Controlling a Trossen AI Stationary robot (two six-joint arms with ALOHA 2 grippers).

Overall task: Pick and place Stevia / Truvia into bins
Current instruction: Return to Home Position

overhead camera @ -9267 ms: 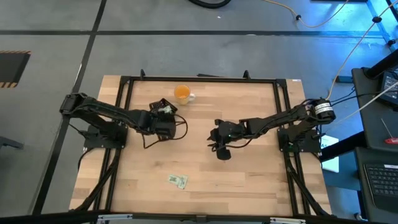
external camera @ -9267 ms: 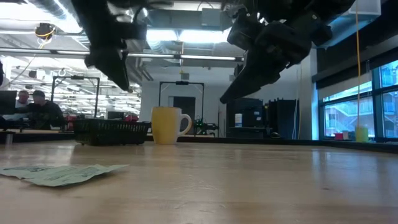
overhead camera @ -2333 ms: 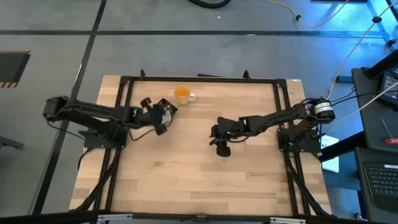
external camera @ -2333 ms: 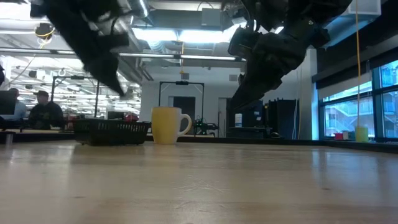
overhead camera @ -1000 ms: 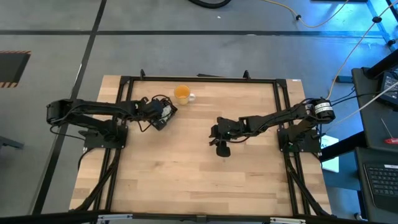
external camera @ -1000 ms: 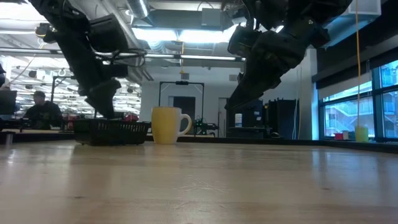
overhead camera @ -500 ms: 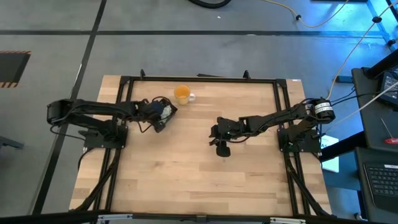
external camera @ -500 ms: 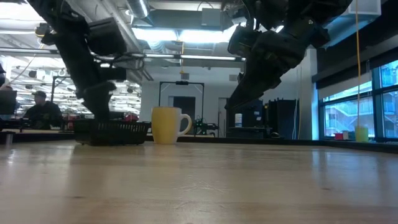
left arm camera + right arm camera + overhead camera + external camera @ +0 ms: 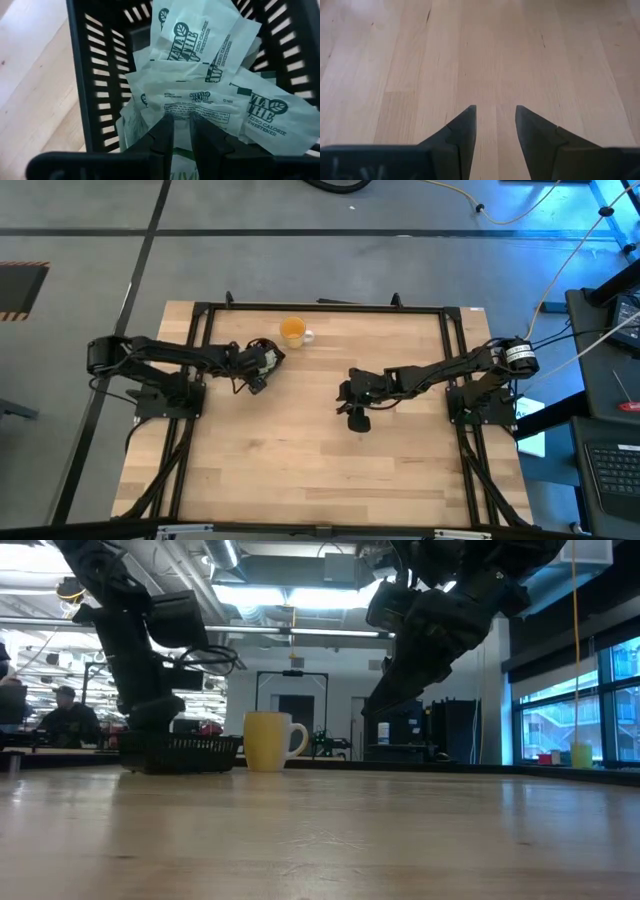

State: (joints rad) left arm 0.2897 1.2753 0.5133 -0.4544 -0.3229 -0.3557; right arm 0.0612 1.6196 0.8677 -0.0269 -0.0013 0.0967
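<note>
1. The left gripper (image 9: 181,118) was down in the tray (image 9: 95,75), fingers narrowly parted and gripping nothing.
2. The tray held a loose, overlapping pile of sachets (image 9: 200,65). From above, the gripper hid part of it.
3. A cup (image 9: 292,330) stood just right of the tray, and its inside was unclear.
4. Well right of the tray, the right gripper (image 9: 495,111) hung spread and empty over the table (image 9: 395,60).

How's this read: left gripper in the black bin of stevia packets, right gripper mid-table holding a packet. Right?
Not quite: the right gripper holds nothing. The right wrist view shows its fingers apart with only bare table between them. The rest stands: left gripper in the black bin of stevia packets, right gripper mid-table.
</note>
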